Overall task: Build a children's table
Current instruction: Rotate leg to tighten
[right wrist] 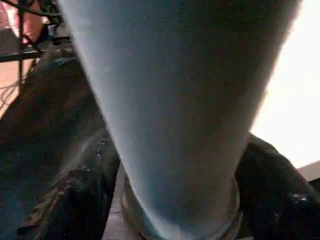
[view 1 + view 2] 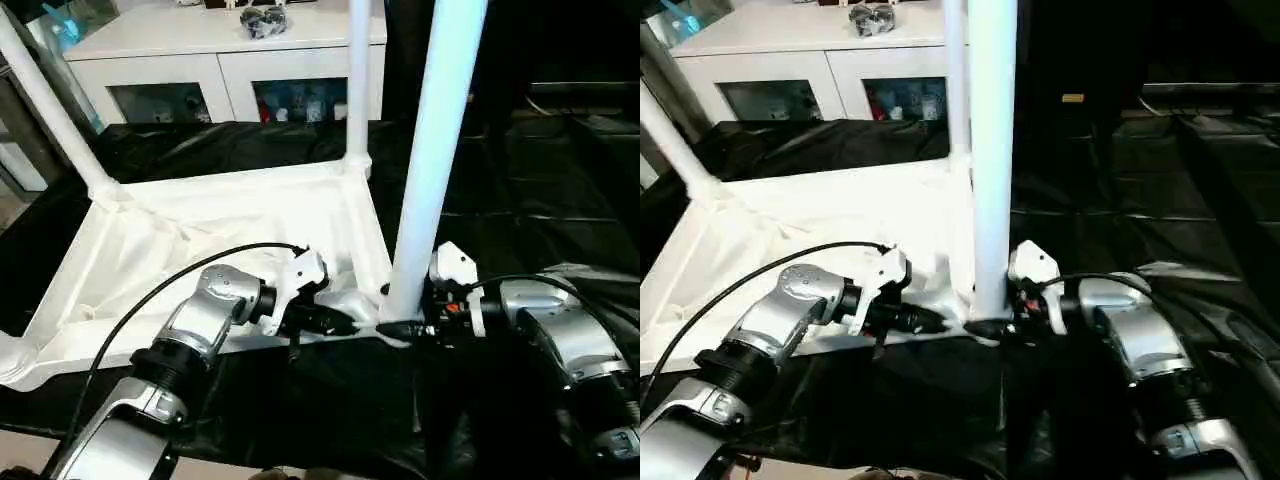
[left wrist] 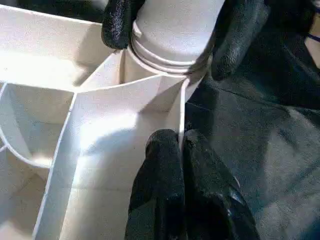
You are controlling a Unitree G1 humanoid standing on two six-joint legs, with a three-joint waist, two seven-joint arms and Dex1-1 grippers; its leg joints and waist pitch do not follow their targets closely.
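Observation:
The white tabletop (image 2: 230, 225) lies upside down on black cloth, ribbed underside up. One tapered white leg (image 2: 50, 105) stands in its far left corner socket and another (image 2: 358, 80) in the far right. A third leg (image 2: 435, 150) rises from the near right corner socket (image 3: 150, 70). My right gripper (image 2: 400, 328) is shut around this leg's base, its fingers (image 1: 85, 200) on either side of the tube. My left gripper (image 2: 345, 322) is shut on the tabletop's thin rim wall (image 3: 181, 115), just beside that corner.
A white cabinet (image 2: 230, 50) with glass-fronted compartments stands behind the tabletop, with a small dark object (image 2: 262, 20) on top. Black cloth (image 2: 520, 200) covers the ground all around. The tabletop's near left corner (image 2: 12, 365) reaches the picture's left edge.

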